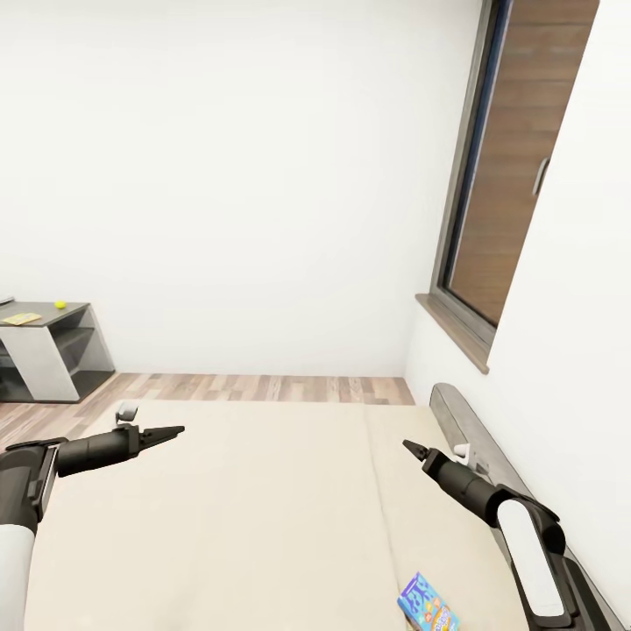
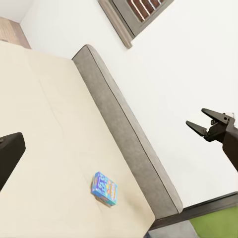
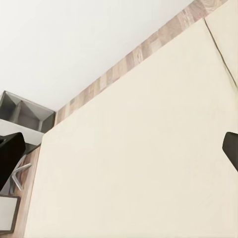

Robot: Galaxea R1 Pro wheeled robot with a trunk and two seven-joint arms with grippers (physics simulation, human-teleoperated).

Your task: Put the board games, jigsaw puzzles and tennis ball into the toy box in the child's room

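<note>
Small blue game (image 1: 427, 606) lying flat on the bed (image 1: 263, 526), on the right panel near the grey headboard (image 1: 491, 456), close under the right arm. Bright blue lid with coloured lettering, a little skewed to the bed's edge; untouched.

Step in hand, by the look of it: approach for the first bed pickup. Next move likely calls for lowering the right gripper (image 1: 414, 450) back toward the box and straddling its short sides.

Right gripper spread, seen from the left wrist, holding nothing. Left gripper (image 1: 172, 431) hovering over the left panel; spread or not, cannot tell.

Far off on the table (image 1: 44, 329): tennis ball (image 1: 60, 304) and a puzzle (image 1: 21, 319).
</note>
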